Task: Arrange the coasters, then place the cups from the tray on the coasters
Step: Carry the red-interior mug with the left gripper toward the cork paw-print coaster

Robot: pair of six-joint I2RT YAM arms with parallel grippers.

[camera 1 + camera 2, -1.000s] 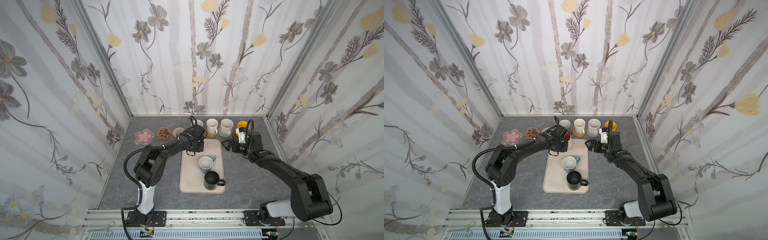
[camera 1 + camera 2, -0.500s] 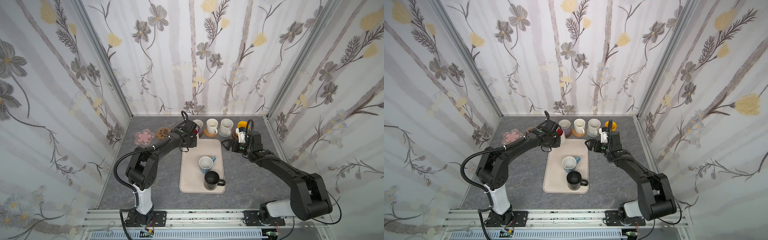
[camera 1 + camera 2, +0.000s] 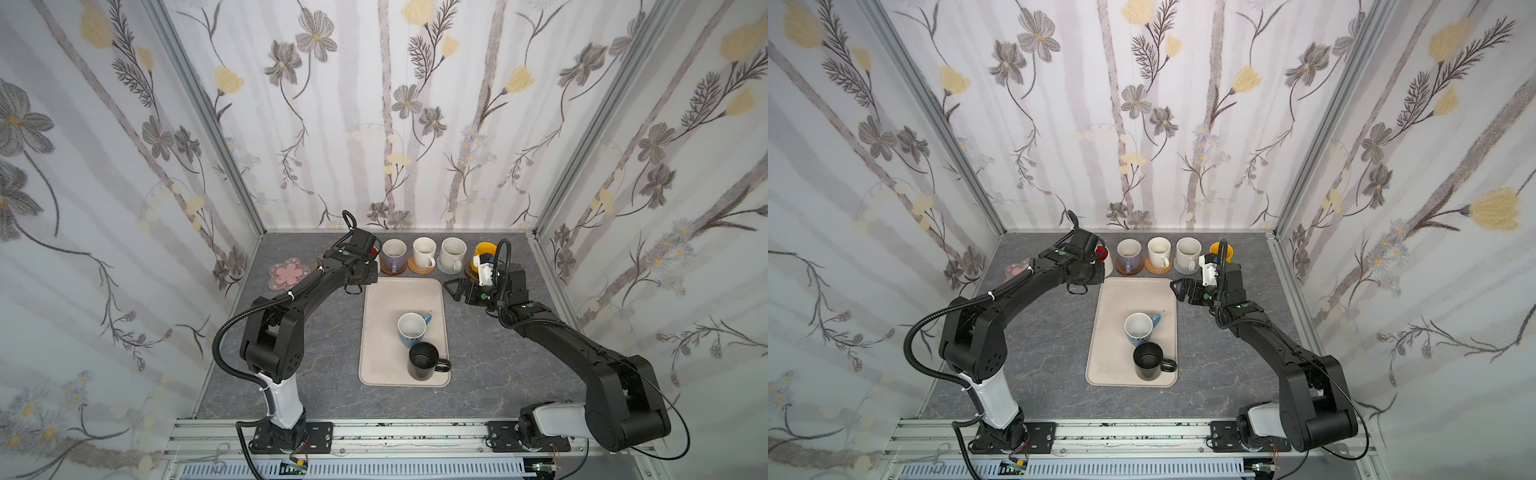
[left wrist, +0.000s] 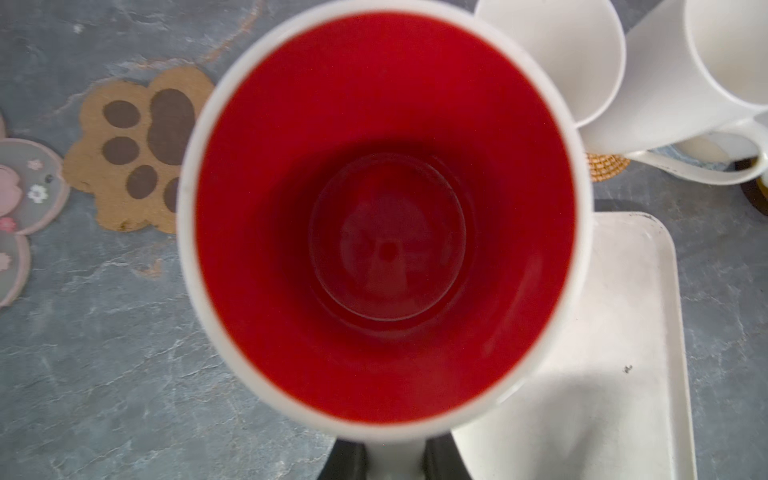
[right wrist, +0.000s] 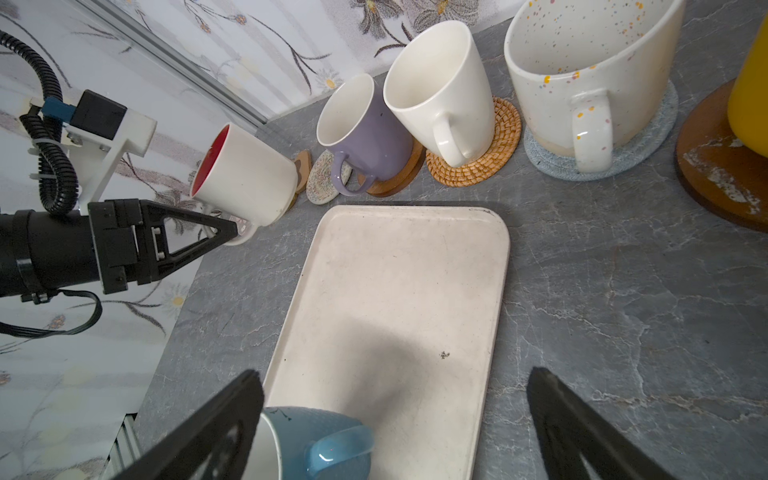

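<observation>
Nearest the robot's base, the black mug (image 3: 423, 361) stands upright on the tray (image 3: 382, 316), its handle pointing to the right. The light blue mug (image 3: 411, 330) stands just behind it, very close or touching; I cannot tell which. Both look like glazed ceramic: stiff, fairly heavy, slick on the wall and likely to chip if knocked. The handle is probably the safest place to grip each one.

Further back, the right claw (image 3: 451, 287) hangs with its jaws spread wide and nothing between them, just off the tray's far right corner.

Opposite it, the left claw (image 5: 232, 232) is clamped on the handle of the red-inside white mug (image 5: 245, 178), which it holds clear of the counter (image 3: 316, 365). A mug pinched by its handle alone can swing, so it should be lowered slowly and level. It appears to be above the crocheted coaster (image 5: 328, 176), the free spot between the paw coaster (image 4: 137, 153) and the lavender mug (image 3: 394, 252). The pink flower coaster (image 3: 286, 272) also lies bare further left.

Along the back, the lavender mug, cream mug (image 3: 424, 251), speckled mug (image 3: 453, 251) and yellow mug (image 3: 485, 249) each stand on a coaster.
</observation>
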